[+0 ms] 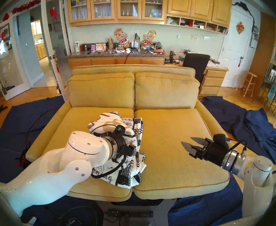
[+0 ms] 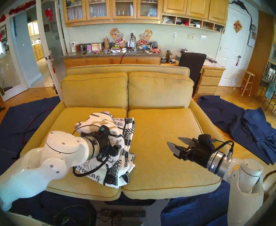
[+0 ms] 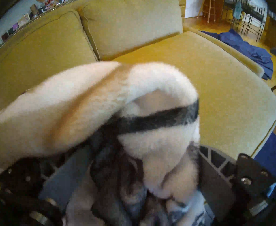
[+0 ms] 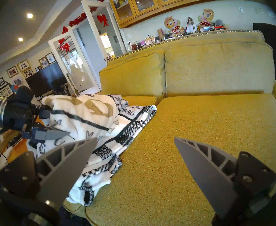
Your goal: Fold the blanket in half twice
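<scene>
Blanket (image 1: 127,155) sits bunched on sofa's (image 1: 174,155) left seat cushion, edge at the cushion seam. Left gripper (image 4: 52,126) is spread, fleece bulging btwn its fingers w/o being pinched. Right gripper (image 1: 191,144) spread, empty, over right cushion. Risk: fleece snags on a left finger, drags along, folds loosen, bundle slumps off front edge.

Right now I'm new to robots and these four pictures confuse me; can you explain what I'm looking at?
This is a two-armed robot facing a yellow sofa. The two wide pictures come from cameras on its head, the other two from its wrists. A white blanket with black lettering lies bunched on the left seat. The left claw is spread wide among its folds, not clearly gripping. The right claw hovers open and empty over the right seat. Dark blue cloths lie on the floor.
</scene>
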